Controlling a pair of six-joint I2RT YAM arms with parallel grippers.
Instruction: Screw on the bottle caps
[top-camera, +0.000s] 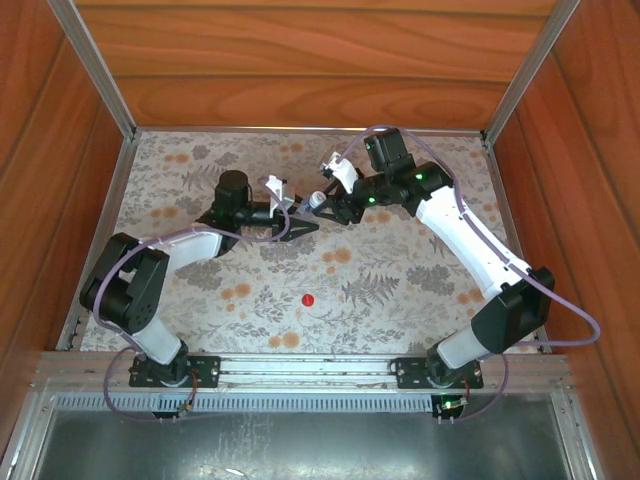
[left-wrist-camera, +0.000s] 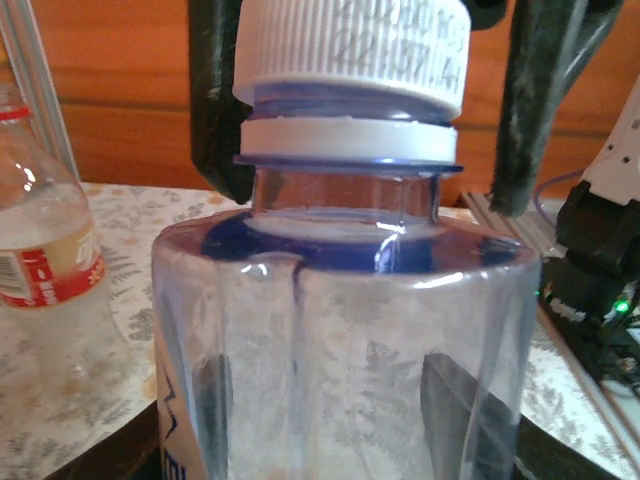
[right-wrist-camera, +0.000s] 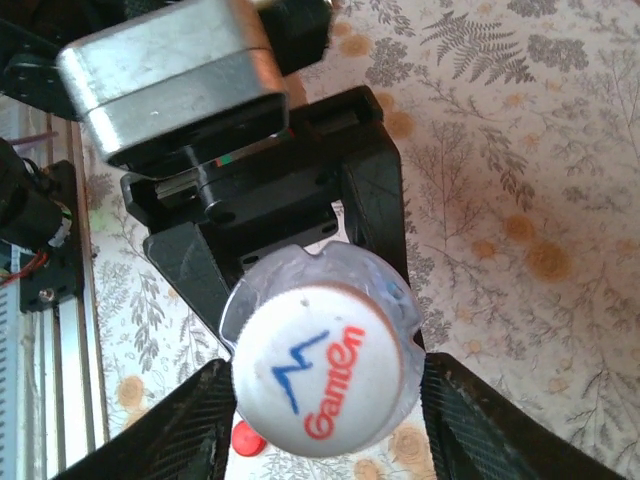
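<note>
Above the flowered surface (top-camera: 180, 170), both arms meet at one capped bottle.

Nearest the arm bases, the red cap (top-camera: 308, 298) lies alone, well apart from either arm. Farther in, around the middle, the left end effector (left-wrist-camera: 370, 150) is clamped on the bluish bottle (left-wrist-camera: 340, 350), which is held tilted in the air with the white cap (right-wrist-camera: 318, 375) sitting on its neck. The right end effector (right-wrist-camera: 325, 372) straddles that cap from above with its fingers parted. A sliver of gap shows beside the cap, so it grips nothing. Near the bluish bottle, the labelled bottle (left-wrist-camera: 45, 250) stands upright on the surface, its top cut off at the frame edge. Behind it all rises the wooden back wall (top-camera: 320, 60).
</note>
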